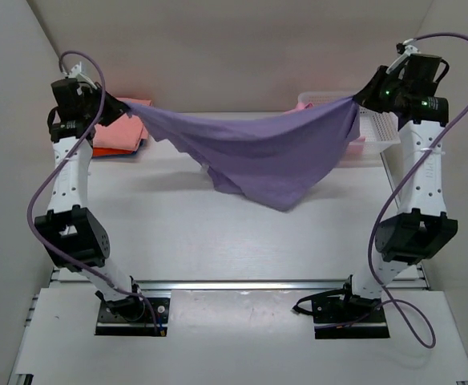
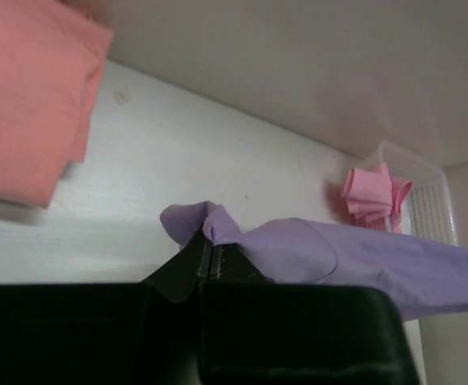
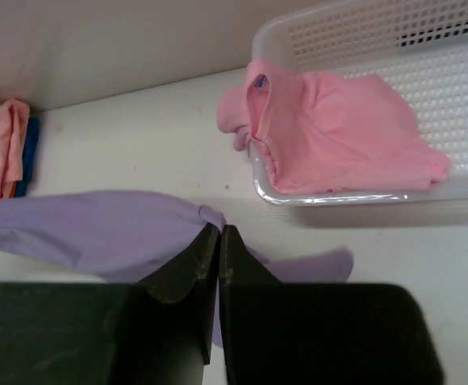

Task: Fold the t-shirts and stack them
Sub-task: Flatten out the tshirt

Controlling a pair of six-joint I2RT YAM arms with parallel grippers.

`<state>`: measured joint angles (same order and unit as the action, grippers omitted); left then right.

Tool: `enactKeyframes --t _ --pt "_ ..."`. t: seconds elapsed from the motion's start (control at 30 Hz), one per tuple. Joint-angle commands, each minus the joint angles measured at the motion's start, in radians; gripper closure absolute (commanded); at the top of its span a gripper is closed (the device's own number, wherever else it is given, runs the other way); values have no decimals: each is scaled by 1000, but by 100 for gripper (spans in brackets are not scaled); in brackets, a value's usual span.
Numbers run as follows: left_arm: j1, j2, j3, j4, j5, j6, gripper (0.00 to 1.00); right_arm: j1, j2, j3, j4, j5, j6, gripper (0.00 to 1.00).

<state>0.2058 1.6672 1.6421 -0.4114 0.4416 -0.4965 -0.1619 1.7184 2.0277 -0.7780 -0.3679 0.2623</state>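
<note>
— Which step does the robot look to be on?

— The opening-out one, before any fold. The purple shirt (image 1: 258, 156) hangs in the air between the two arms, stretched along its top edge and sagging to a point over the middle of the tabletop (image 1: 178, 233). Whether its lowest tip touches the surface cannot be told from above.

— And the grippers?

— Both pressed together on cloth. The left gripper (image 1: 118, 107) pinches one end of the shirt above the far left corner; the right gripper (image 1: 361, 98) pinches the other end above the far right corner. Each wrist view shows a small tuft of purple poking out past the closed fingertips.

— Where are the other shirts?

— A folded pile (image 1: 118, 136) lies at the far left corner, salmon on top with orange and blue edges showing beneath. A pink shirt (image 3: 338, 132) lies crumpled in the basket (image 3: 458, 32) at the far right corner, spilling over its rim.

— So what does the next move call for?

— Likely lowering both arms together so the shirt lands flat on the open middle of the tabletop – level and taut, else the sagging part will bunch. It should also land short of the pile and the basket.
</note>
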Motion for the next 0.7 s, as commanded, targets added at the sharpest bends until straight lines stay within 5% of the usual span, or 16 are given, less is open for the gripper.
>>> enactKeyframes --t 0.0,0.17,0.33,0.53,0.67 --pt "3 -139 110 33 -47 35 100 -17 -152 -5 103 64 3 99" --pt "18 -381 -395 233 -41 -7 100 -48 -321 -346 134 21 -20 100" --pt "3 -506 -654 154 -165 64 100 -36 -477 -632 65 67 -90 100" --pt "-6 -560 -532 54 -280 55 100 -24 -630 -618 8 40 -118 100" --pt "-17 -509 -415 33 -235 49 100 -42 -622 -520 23 -2 -91 100"
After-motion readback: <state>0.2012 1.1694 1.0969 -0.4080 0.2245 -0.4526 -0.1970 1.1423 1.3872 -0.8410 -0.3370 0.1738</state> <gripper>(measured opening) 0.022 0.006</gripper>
